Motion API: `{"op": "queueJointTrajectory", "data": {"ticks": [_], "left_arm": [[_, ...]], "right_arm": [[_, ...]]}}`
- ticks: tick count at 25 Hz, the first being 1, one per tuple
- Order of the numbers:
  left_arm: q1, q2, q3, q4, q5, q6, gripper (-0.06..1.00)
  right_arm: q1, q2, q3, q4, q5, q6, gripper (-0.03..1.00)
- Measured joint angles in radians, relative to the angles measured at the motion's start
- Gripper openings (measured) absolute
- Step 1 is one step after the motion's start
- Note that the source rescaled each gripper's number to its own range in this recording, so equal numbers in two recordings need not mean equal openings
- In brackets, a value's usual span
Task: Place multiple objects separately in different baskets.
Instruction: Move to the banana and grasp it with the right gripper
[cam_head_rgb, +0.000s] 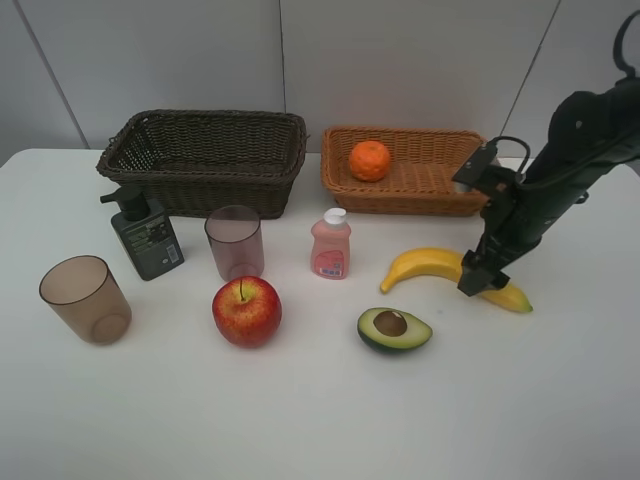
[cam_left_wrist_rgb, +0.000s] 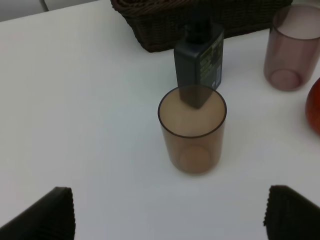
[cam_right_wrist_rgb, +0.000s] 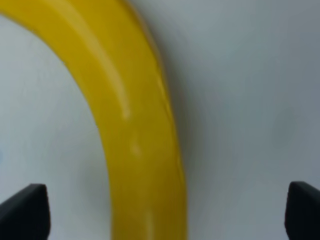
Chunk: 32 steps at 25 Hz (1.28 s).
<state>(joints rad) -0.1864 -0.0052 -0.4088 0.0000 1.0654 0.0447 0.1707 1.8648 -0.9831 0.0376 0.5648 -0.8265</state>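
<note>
The left pincer (cam_left_wrist_rgb: 170, 214) shows only in its own wrist view, as 2 dark ribbed tips cut off by the frame's edge. They stand wide apart with bare white bench (cam_head_rgb: 560, 400) between them.

Just beyond stands 1 of the 2 translucent brownish cups (cam_head_rgb: 85, 300), smooth and upright. Through its wall the base of the dark green pump bottle (cam_head_rgb: 146, 235) is dimly visible.

Behind the bottle sits the dark brown basket (cam_head_rgb: 205, 160), woven wicker, rectangular and the deeper of the 2. The second cup (cam_head_rgb: 235, 243) stands in front of it, and the glossy red apple (cam_head_rgb: 246, 311) lies nearer still.

At the middle is the small pink bottle (cam_head_rgb: 331, 245) with its white cap.

The dimpled orange (cam_head_rgb: 369, 160) lies inside the shallow tan basket (cam_head_rgb: 420, 200), alone there. On the bench lie the halved avocado (cam_head_rgb: 394, 329), pit up, and the curved yellow banana (cam_head_rgb: 430, 265).

The right pincer (cam_head_rgb: 478, 282) hangs over the banana and hides part of it. Its tips are spread to either side of the fruit. The wrist view is blurred, but I can tell that they do not touch it.
</note>
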Motion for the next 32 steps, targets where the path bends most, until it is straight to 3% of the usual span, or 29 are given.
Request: {"op": "queueJointTrajectory", "data": {"ticks": [18,22,28,32], "left_arm": [[0.0,0.0,0.0,0.0,0.0,0.0,1.0],[0.0,0.0,0.0,0.0,0.0,0.0,1.0],[0.0,0.0,0.0,0.0,0.0,0.0,1.0],[0.0,0.0,0.0,0.0,0.0,0.0,1.0]], "right_arm": [[0.0,0.055,0.0,0.001,-0.032,0.0,0.98],[0.0,0.055,0.0,0.001,-0.032,0.0,0.75],[0.0,0.055,0.0,0.001,-0.003,0.0,0.06],[0.0,0.055,0.0,0.001,-0.001,0.0,0.04]]}}
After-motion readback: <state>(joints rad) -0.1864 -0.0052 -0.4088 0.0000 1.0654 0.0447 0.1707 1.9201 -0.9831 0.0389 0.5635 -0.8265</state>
